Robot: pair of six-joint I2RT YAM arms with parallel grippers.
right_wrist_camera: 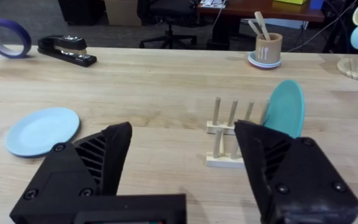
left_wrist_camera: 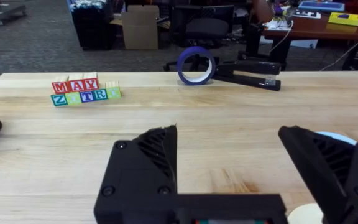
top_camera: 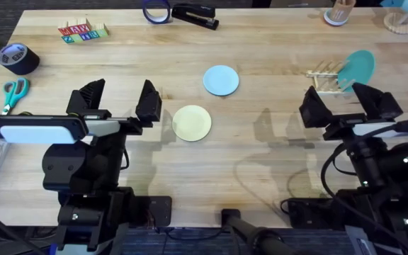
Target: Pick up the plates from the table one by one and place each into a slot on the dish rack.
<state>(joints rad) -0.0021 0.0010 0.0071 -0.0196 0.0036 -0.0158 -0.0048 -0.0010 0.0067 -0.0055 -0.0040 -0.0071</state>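
Centrally, a light blue plate [top_camera: 221, 80] and cream plate [top_camera: 191, 122] lie flat left of the dish rack [top_camera: 326, 76], which holds a teal plate [top_camera: 355, 69]; left gripper [top_camera: 120, 100] and right gripper [top_camera: 345, 101] both spread.

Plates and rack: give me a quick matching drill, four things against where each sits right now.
Things:
1. light blue plate
2. pale yellow plate
3. teal plate
4. purple tape roll

Places:
A. standing on edge in the dish rack
B. flat on the table, just beside the left gripper
C. at the far edge, next to the black stapler
D. flat on the table near the middle, beyond the yellow one

Pairs: 1-D, 2-B, 3-A, 4-C
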